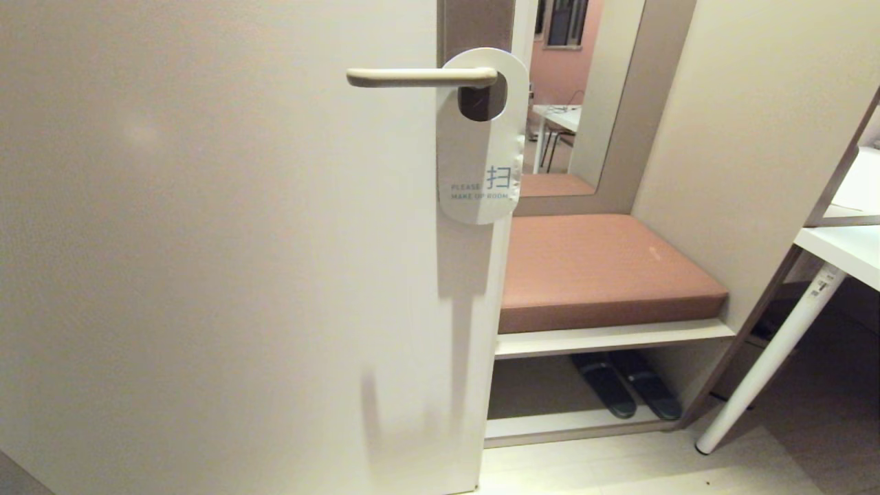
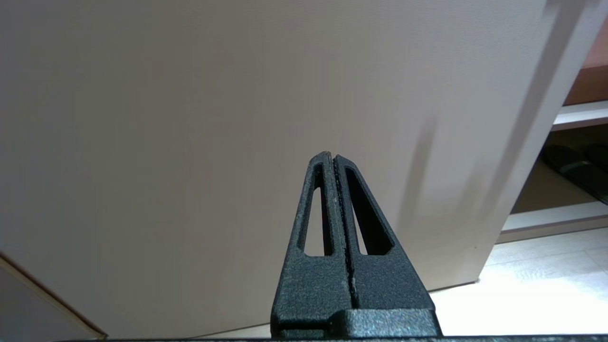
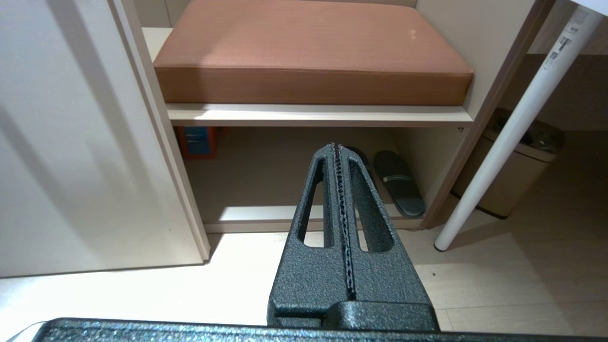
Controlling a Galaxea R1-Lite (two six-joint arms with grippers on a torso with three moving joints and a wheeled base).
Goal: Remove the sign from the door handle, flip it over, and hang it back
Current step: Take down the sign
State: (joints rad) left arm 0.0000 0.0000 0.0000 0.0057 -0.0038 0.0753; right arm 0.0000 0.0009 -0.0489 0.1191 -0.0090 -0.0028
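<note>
Thin, light, bendy sign [image 1: 479,155] on door handle [image 1: 421,77]; best pinched below handle, lower edge. Left gripper [image 2: 331,156], right gripper [image 3: 337,146] pressed together, empty.

White sign [image 1: 479,148] with pale blue lettering on cream-beige door handle [image 1: 419,77] — brownish-grey backplate [image 1: 474,27] behind. Off-white door [image 1: 220,261]. Terracotta-brown cushion [image 1: 598,271]; dark grey-green slippers [image 1: 625,385] below. Textured black grippers [image 2: 331,156] [image 3: 336,147] — white table leg [image 1: 770,361].

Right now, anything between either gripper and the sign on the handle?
Nothing visible. The sign hangs on the door handle, white face out, unobstructed. Left gripper faces bare door low down; right gripper points at the shelf under the cushion. Both shut, empty.
</note>
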